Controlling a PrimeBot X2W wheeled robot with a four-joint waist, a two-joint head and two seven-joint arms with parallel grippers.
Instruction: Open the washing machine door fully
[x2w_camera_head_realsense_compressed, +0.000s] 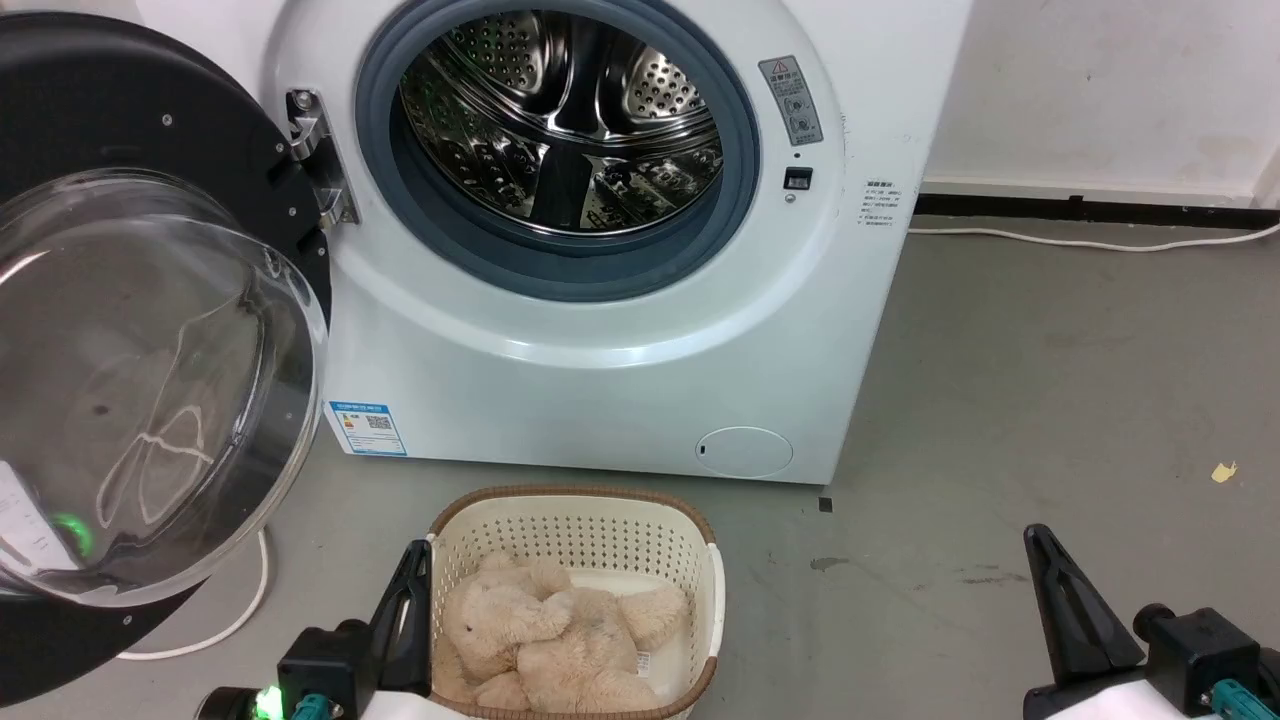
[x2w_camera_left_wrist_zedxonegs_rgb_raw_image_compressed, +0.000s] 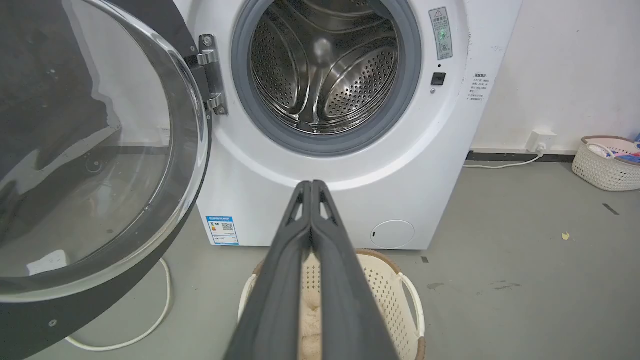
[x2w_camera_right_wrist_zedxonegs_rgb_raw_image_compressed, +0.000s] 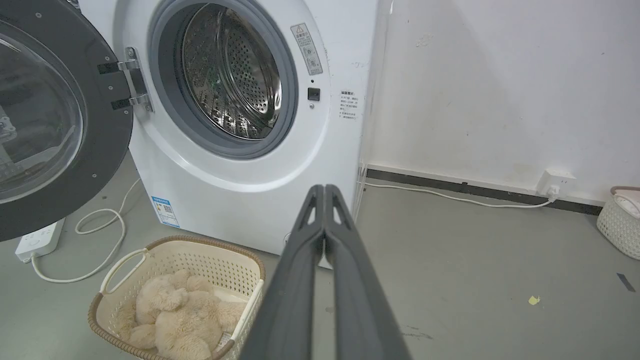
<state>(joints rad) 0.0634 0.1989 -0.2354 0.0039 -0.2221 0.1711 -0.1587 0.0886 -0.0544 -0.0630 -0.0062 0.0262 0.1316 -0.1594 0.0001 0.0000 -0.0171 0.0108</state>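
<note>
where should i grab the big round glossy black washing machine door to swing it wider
Take the black rim of the washing machine door low down, far from the metal hinge, coming from the front with the left gripper. The bulging glass bowl offers no edge to pinch.

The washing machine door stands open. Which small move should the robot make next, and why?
Probably none beyond holding both arms back: the door already stands swung wide on its hinge, and the left tool and right tool are shut and touch nothing.
</note>
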